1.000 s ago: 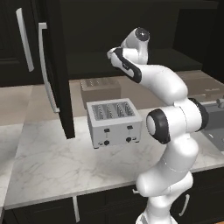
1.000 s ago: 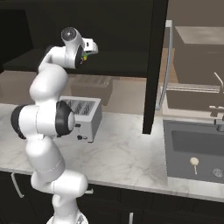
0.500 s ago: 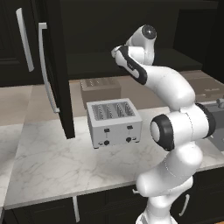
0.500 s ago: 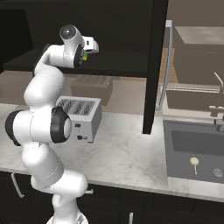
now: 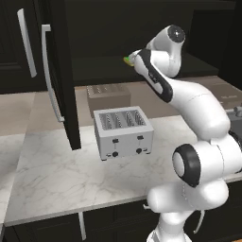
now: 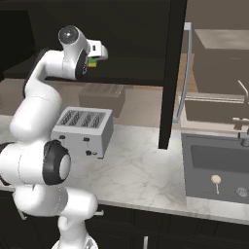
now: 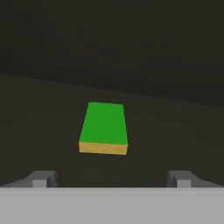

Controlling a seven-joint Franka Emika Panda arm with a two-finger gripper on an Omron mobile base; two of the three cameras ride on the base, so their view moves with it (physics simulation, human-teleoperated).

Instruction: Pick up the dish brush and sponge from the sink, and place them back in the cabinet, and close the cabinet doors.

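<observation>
The green and yellow sponge (image 7: 104,128) lies flat on the dark shelf of the black wall cabinet (image 6: 136,73), a little ahead of my gripper (image 7: 111,179). The gripper is open, with nothing between its fingertips (image 7: 41,179). The sponge also peeks out beside the hand as a sliver of green in the left base view (image 5: 127,60) and in the right base view (image 6: 92,63). The dish brush (image 6: 216,181) lies on the bottom of the dark sink (image 6: 194,168), at the right. Both cabinet doors stand open: the left door (image 5: 61,90) and the right door (image 6: 170,73).
A silver toaster (image 5: 124,132) stands on the marble counter (image 5: 52,175) below the shelf, with its reflection in the backsplash behind it. The faucet (image 6: 241,104) rises behind the sink. The open doors jut out over the counter on both sides of the arm.
The arm has drawn back and the hand has shifted slightly right in the left base view. The sponge lies still on the shelf. The jaws stay wide apart.
</observation>
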